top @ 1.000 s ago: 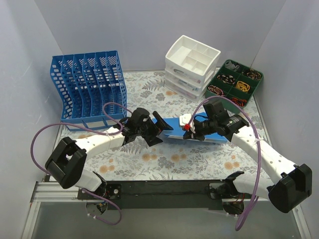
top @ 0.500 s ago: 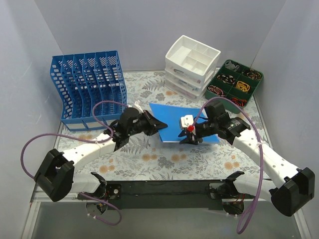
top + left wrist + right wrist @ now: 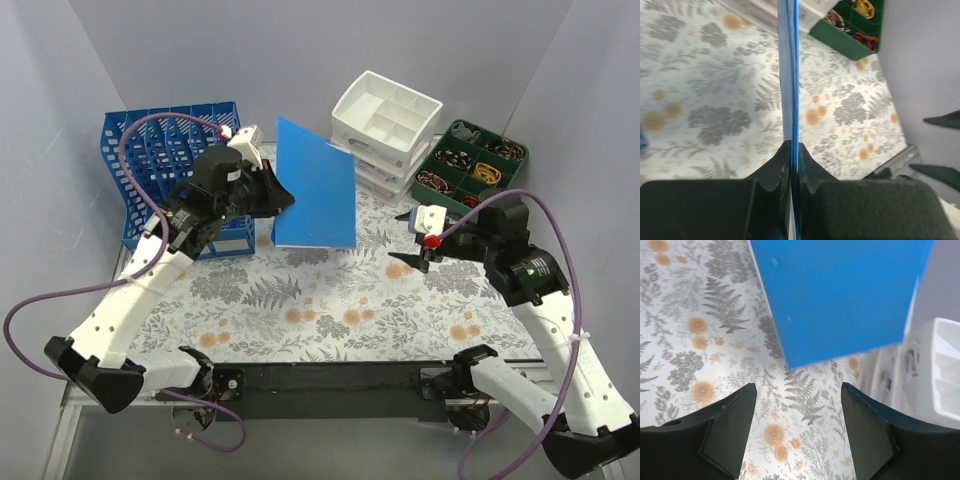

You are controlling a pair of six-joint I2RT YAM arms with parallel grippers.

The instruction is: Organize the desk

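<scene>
Matt printed desk (image 3: 330,300), smooth notebook (image 3: 316,188)

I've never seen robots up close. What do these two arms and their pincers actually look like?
Both are built alike: the left arm and right arm have white tubular links joined by chunky black joints. A thin purple cable loops loosely along each. The left pincer and right pincer have two black, wedge-shaped fingers, and the right carries a small white box with a red dot.

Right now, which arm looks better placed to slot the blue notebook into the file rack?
Probably the left: the left gripper is shut on the blue notebook, upright beside the blue file rack. The right gripper is open, empty, farther off.
</scene>
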